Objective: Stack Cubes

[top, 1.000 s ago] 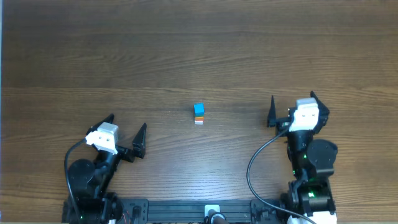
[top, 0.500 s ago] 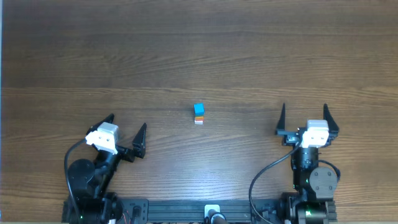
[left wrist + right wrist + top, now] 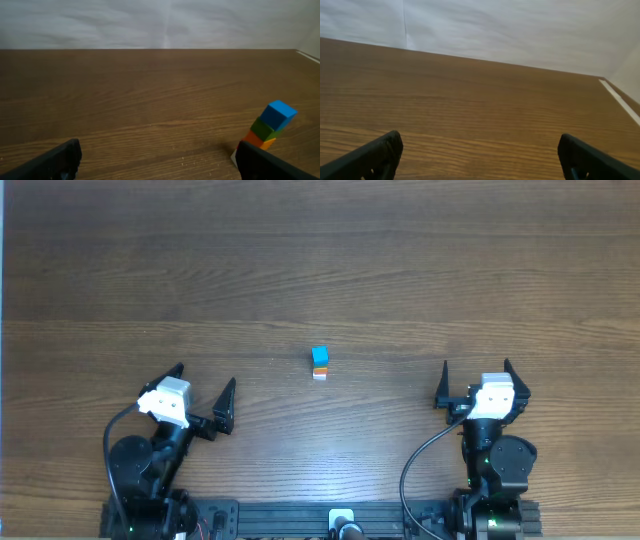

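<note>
A small stack of cubes (image 3: 319, 363) stands upright at the table's middle, a blue cube (image 3: 319, 356) on top, then green, orange and a white one at the bottom. The left wrist view shows the same stack (image 3: 266, 127), blue cube (image 3: 278, 114) uppermost. My left gripper (image 3: 205, 394) rests open near the front left, well apart from the stack. My right gripper (image 3: 476, 383) rests open near the front right, also far from the stack, with nothing between its fingers.
The brown wooden table (image 3: 320, 270) stretches bare around the stack. A pale wall (image 3: 520, 30) rises behind the table's far edge. Both arm bases stand along the front edge.
The right arm has drawn back toward its base and turned its gripper, first to the right, then slightly back left. The left arm and the stack have not moved.
</note>
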Tool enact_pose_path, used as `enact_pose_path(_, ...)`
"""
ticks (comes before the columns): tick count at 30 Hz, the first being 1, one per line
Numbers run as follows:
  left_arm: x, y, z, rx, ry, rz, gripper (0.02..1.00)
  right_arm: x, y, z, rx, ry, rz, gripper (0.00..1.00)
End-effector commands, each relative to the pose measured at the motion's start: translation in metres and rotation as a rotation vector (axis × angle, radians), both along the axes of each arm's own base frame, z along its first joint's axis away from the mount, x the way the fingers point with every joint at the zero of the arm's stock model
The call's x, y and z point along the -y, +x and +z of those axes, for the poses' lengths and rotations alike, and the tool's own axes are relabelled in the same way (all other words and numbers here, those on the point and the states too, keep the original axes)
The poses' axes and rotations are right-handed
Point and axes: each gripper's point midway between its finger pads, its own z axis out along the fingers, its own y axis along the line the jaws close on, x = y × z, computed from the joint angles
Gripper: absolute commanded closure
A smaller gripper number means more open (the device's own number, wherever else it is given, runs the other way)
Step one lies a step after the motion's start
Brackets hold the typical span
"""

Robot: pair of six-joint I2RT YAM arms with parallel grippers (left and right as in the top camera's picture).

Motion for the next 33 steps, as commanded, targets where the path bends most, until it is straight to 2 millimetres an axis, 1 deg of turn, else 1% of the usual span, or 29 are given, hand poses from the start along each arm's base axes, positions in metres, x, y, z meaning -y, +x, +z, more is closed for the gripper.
enact_pose_path(1,-0.0001,0.0001,-0.0017,-0.004,-0.009,0.004,0.02,0.0003,-0.0004,-0.001,0.004,0.04,-0.003,0.007)
enact_pose_path(7,-0.0001,0.0001,-0.0017,-0.004,-0.009,0.004,0.018,0.0042,-0.0005,-0.0001,0.01,0.09,-0.029,0.009)
enact_pose_path(33,-0.0001,0.0001,-0.0017,-0.004,-0.009,0.004,0.018,0.0041,-0.0005,-0.0002,0.01,0.089,-0.028,0.009)
